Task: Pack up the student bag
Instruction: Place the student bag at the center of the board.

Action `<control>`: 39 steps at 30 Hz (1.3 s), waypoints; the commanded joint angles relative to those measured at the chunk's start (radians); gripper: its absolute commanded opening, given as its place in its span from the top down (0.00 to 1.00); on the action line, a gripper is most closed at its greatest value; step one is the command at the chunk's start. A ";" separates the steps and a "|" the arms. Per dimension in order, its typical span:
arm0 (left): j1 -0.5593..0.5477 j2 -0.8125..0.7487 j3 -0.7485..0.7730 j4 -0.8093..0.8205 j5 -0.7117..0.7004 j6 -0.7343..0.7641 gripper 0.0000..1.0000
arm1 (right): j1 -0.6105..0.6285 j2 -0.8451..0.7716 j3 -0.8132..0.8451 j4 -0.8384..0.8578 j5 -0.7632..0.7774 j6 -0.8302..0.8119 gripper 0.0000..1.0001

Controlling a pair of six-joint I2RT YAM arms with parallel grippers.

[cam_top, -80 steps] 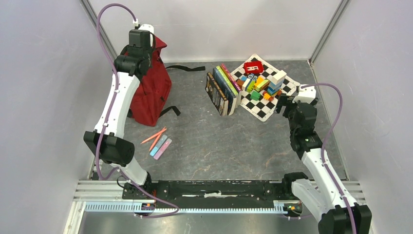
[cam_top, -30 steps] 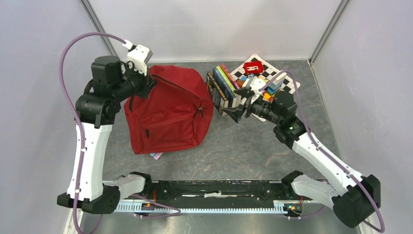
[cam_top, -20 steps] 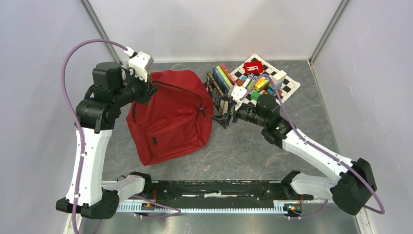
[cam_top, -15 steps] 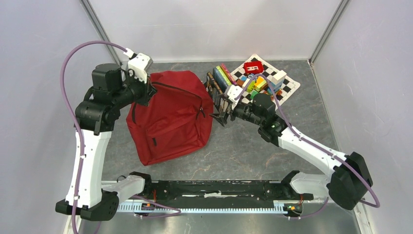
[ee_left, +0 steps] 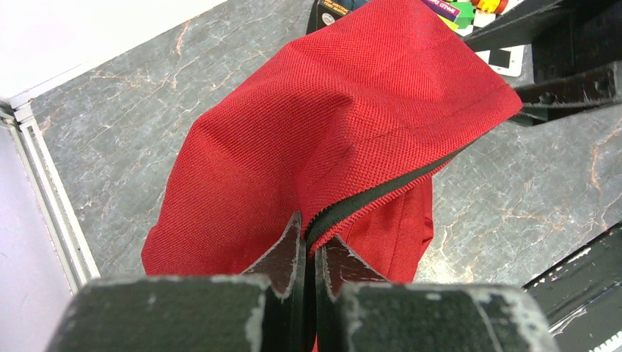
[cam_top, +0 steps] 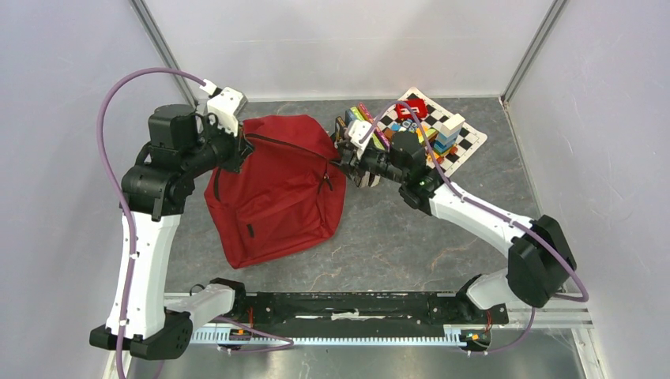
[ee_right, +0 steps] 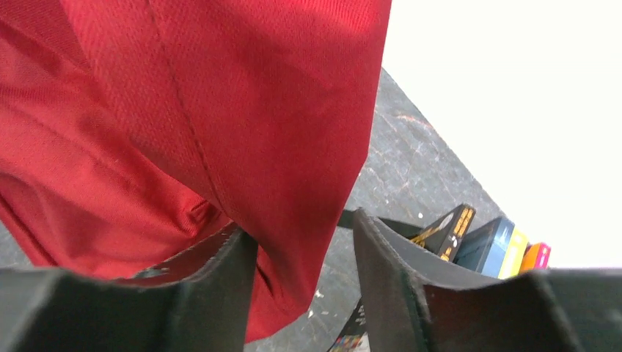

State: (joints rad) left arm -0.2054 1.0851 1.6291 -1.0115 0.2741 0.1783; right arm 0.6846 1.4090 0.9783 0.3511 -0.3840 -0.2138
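Note:
The student bag [cam_top: 276, 193], dark red with a black zipper, lies slumped on the grey table at left centre. My left gripper [cam_top: 243, 147] is shut on the bag's upper left edge and holds it raised. In the left wrist view the left gripper [ee_left: 309, 238] pinches the black zipper band of the bag [ee_left: 330, 125]. My right gripper [cam_top: 346, 158] is at the bag's upper right edge, in front of the books. In the right wrist view the right gripper [ee_right: 304, 246] stands open, with the fabric edge of the bag [ee_right: 220, 110] hanging between its fingers and touching the left one.
A row of upright books [cam_top: 365, 126] stands just right of the bag, also in the right wrist view as books [ee_right: 480, 242]. Behind them a checkered mat [cam_top: 462, 146] carries several coloured blocks. Frame posts and walls close the back and sides.
The right arm swung left from the books to the bag's right edge, and its jaws narrowed around the fabric. The left gripper kept its hold. Earlier the bag was narrow at the left, its straps spread on the table.

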 commanded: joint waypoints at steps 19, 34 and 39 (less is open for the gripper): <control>0.026 0.111 -0.142 0.725 -0.376 0.134 0.97 | 0.174 -0.058 0.126 0.093 0.282 -0.084 1.00; 0.050 -0.035 -0.441 0.732 -0.342 -0.027 0.02 | 0.345 0.027 0.064 0.145 0.619 -0.059 1.00; 0.049 -0.224 -0.505 0.606 -0.219 -0.136 0.00 | 0.345 0.045 0.085 0.119 0.661 -0.028 1.00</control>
State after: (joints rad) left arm -0.1547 1.0153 1.1660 -0.3260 -0.0555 0.1539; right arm 1.0260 1.4403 0.9985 0.4541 0.1989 -0.2859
